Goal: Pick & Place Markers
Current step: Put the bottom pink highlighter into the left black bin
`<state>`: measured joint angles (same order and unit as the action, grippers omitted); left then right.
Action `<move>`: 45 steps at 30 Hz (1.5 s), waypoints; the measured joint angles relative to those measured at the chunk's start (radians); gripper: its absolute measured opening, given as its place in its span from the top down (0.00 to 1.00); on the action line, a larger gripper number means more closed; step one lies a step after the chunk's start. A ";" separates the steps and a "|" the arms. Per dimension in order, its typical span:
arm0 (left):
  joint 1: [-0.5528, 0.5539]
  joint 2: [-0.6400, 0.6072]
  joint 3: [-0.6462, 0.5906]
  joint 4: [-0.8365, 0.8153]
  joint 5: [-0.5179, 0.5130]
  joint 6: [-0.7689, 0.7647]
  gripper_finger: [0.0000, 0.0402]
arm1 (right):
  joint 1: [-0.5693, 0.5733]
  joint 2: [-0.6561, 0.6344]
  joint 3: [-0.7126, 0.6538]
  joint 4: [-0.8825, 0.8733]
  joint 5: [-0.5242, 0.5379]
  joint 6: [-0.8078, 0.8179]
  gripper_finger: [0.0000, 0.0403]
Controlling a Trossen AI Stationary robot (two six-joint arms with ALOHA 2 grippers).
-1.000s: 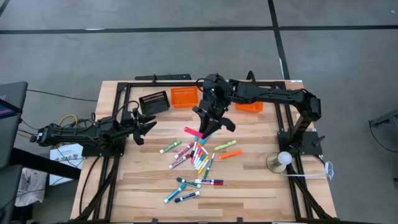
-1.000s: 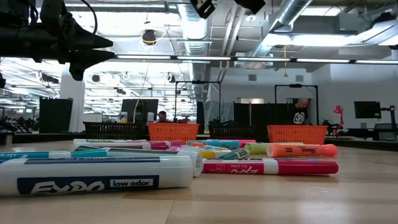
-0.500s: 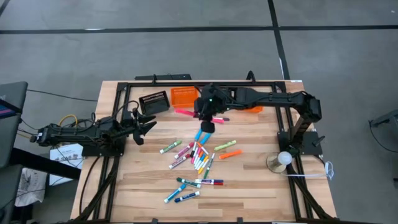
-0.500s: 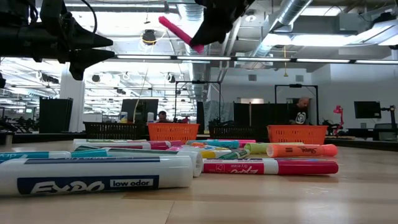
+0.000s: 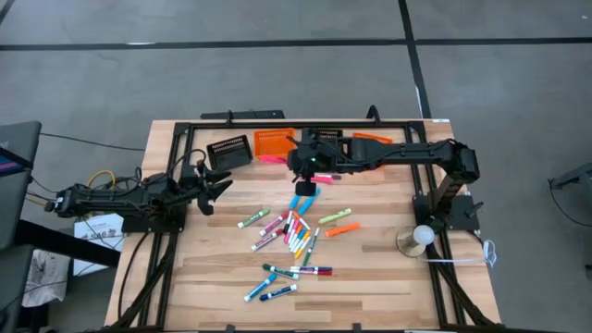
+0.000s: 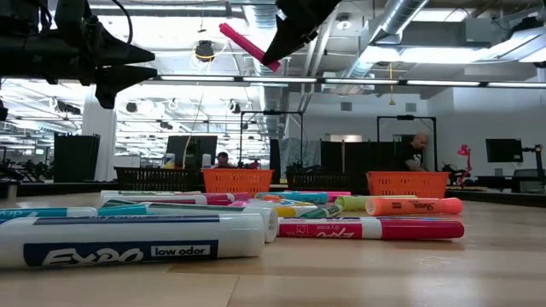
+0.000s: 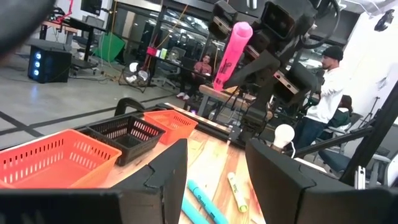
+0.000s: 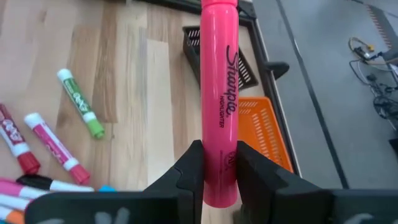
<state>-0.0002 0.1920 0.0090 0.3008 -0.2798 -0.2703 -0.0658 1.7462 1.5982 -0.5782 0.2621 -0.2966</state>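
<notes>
A pink highlighter point(image 8: 219, 81) is up in the air in my right gripper point(image 8: 217, 155), which is shut on it. In the high view that gripper point(image 5: 294, 164) hangs just near the orange basket point(image 5: 275, 141), with the highlighter point(image 5: 271, 159) pointing toward the table's left. The other markers point(image 5: 291, 231) lie scattered flat on the wood in the middle of the table, and in the low view they point(image 6: 128, 234) fill the foreground. My left gripper point(image 5: 217, 190) waits open at the table's left side, clear of everything; its wrist view point(image 7: 216, 180) looks toward the raised highlighter point(image 7: 231, 53). My right gripper pinches the pink highlighter near one end point(image 8: 219, 171) between its two fingers point(image 8: 189, 165). The rest of the body sticks out forward past the fingertips. The highlighter point(image 6: 247, 44) is lifted clear of the table and tilted, its free end higher.
A black mesh basket point(image 5: 229, 150) sits left of the orange one at the far edge; a second orange basket point(image 5: 375, 139) shows partly under the right arm. A white bulb on a round base point(image 5: 421, 239) stands near the right edge. People sit beyond the table point(image 6: 415, 153).
My right gripper has carried the pink highlighter from above the marker pile toward the far edge, up to the orange basket, turning at the wrist so that the highlighter now points toward the table's left. It has stayed shut on it. The pile has not moved.
</notes>
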 joint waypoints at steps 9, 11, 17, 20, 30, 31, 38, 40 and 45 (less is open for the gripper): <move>0.000 0.001 -0.001 0.192 -0.032 -0.091 0.59 | -0.008 0.009 0.000 0.108 -0.106 0.033 0.84; 0.000 0.014 0.003 0.227 -0.047 -0.050 0.59 | -0.010 0.015 -0.001 0.143 -0.136 0.043 0.84; 0.000 0.126 0.074 0.241 -0.050 -0.016 0.59 | -0.028 0.059 0.002 0.329 -0.253 0.109 0.84; 0.000 0.210 0.130 0.246 -0.050 0.029 0.59 | -0.042 0.083 0.000 0.363 -0.318 0.179 0.84; 0.004 0.412 0.271 0.260 -0.049 0.138 0.59 | -0.067 0.126 -0.001 0.435 -0.413 0.307 0.84; 0.004 0.420 0.277 0.261 -0.049 0.140 0.59 | -0.067 0.126 0.000 0.450 -0.413 0.307 0.84; 0.004 0.479 0.310 0.276 -0.036 0.150 0.59 | -0.068 0.125 0.000 0.490 -0.413 0.317 0.84; 0.004 0.491 0.314 0.284 -0.035 0.160 0.59 | -0.068 0.125 0.000 0.489 -0.413 0.317 0.84; 0.004 0.513 0.328 0.304 -0.031 0.162 0.59 | -0.068 0.125 0.000 0.491 -0.413 0.317 0.84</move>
<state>0.0036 0.7046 0.3370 0.6052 -0.3103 -0.1083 -0.1333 1.8713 1.5978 -0.0868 -0.1509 0.0200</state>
